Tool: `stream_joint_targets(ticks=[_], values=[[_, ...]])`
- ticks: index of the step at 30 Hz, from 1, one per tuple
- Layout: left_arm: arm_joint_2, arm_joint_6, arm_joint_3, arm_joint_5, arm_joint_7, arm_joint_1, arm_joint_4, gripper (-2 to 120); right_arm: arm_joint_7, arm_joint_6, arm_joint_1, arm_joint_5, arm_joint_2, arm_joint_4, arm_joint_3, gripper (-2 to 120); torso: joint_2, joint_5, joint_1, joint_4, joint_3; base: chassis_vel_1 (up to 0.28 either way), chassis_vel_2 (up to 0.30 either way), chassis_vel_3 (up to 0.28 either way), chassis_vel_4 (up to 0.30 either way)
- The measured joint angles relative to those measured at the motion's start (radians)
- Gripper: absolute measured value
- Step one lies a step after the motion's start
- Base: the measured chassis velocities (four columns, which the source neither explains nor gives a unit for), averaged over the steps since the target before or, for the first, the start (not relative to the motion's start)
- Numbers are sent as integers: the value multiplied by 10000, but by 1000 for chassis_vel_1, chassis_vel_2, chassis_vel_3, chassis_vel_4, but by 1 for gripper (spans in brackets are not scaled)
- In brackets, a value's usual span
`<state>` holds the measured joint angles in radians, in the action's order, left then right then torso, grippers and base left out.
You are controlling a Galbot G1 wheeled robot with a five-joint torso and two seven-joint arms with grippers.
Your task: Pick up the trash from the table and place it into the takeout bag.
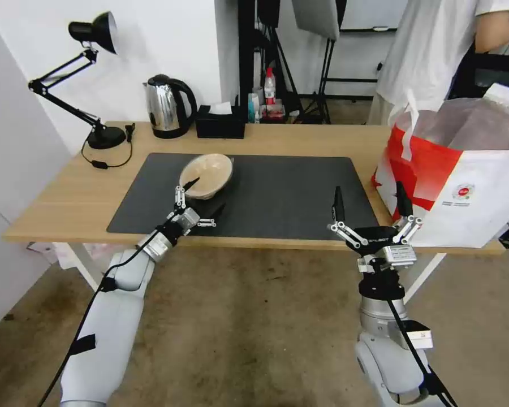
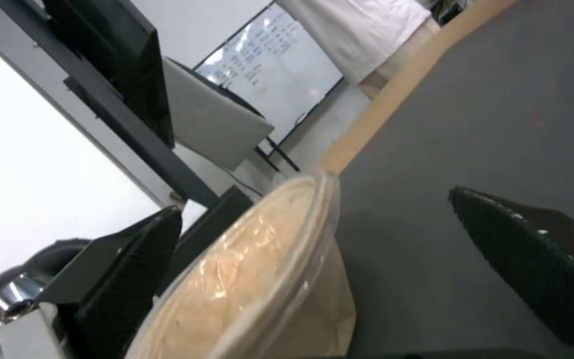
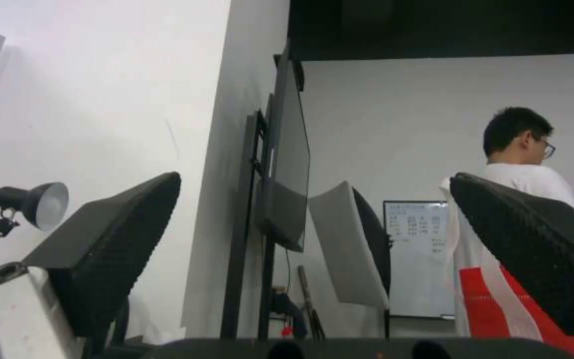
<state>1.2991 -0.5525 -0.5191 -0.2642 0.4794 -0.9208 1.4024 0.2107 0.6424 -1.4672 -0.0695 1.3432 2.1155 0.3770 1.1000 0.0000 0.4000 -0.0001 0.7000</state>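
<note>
Straddling the beige bowl (image 1: 206, 176) on the worktop (image 1: 68, 192), the left gripper (image 1: 205, 196) is being held open; the right gripper (image 1: 371, 206) is being held open beside the takeout bag (image 1: 481, 198).

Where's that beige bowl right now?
The beige bowl sits tilted on the dark mat's left part, between the left gripper's open fingers.

The large dark grey rectangular mat (image 1: 288, 192) is lying bare between the tilted beige paper-pulp bowl (image 1: 206, 175) and the big boxy white-and-red takeout bag (image 1: 464, 181), leaving open passage. Behind the mat, a steel kettle (image 1: 167, 107) and black tissue box (image 1: 220, 121) are crowding the far edge.
</note>
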Motion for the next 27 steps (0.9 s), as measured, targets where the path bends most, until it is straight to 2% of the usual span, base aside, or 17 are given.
stream_joint_targets(ticks=[8, 27], values=[[37, -59, -40, -116, -3, 181, -376, 100, 5, 10, -35, 11, 7, 21, 16, 100, 5, 2, -3, -1, -2, 0, 0, 0, 0], [-45, -69, -238, -224, -34, 308, -710, 100, 11, 16, 46, 20, 8, -103, 16, 100, 4, 1, -3, -4, -2, 0, 0, 0, 0]])
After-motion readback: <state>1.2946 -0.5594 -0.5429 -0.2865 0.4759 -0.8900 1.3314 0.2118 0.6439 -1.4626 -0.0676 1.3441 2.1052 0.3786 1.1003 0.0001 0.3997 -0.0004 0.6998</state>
